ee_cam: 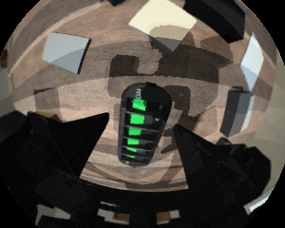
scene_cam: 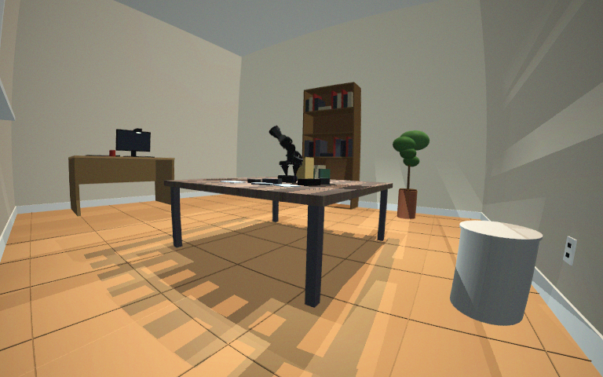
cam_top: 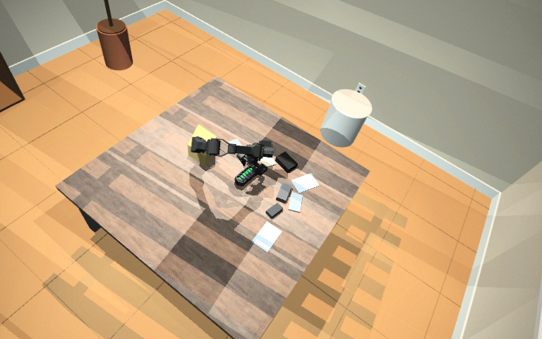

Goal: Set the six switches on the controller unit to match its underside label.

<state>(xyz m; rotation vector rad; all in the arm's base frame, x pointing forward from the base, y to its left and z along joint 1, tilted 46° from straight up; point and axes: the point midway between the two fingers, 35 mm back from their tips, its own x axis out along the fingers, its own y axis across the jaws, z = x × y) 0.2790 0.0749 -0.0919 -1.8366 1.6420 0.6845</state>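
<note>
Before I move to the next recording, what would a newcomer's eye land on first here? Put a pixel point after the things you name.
Probably the green switch ends on the dark controller [cam_top: 247, 179] [ee_cam: 142, 124], between the open gripper's [ee_cam: 142, 123] fingers in the wrist view. Next, the pale bin [cam_top: 344, 121] [scene_cam: 496, 275], on the floor near the wall, and the black arm [cam_top: 246, 150] [scene_cam: 290, 149] over the table.

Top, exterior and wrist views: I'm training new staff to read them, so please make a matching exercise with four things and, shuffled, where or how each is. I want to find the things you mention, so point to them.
Column 1
1. Controller [cam_top: 245, 176] [ee_cam: 143, 124]
2. Bin [cam_top: 345, 126] [scene_cam: 494, 275]
3. Pot [cam_top: 115, 48] [scene_cam: 407, 203]
4. Monitor [scene_cam: 133, 140]

Column 2
A. Reddish-brown, with a plant [cam_top: 108, 10] [scene_cam: 410, 140]
B. On the desk [scene_cam: 121, 170]
C. Green showing on its switches
D. On the floor, near the outlet [cam_top: 360, 87] [scene_cam: 569, 250]

Pairs: 1-C, 2-D, 3-A, 4-B
</note>
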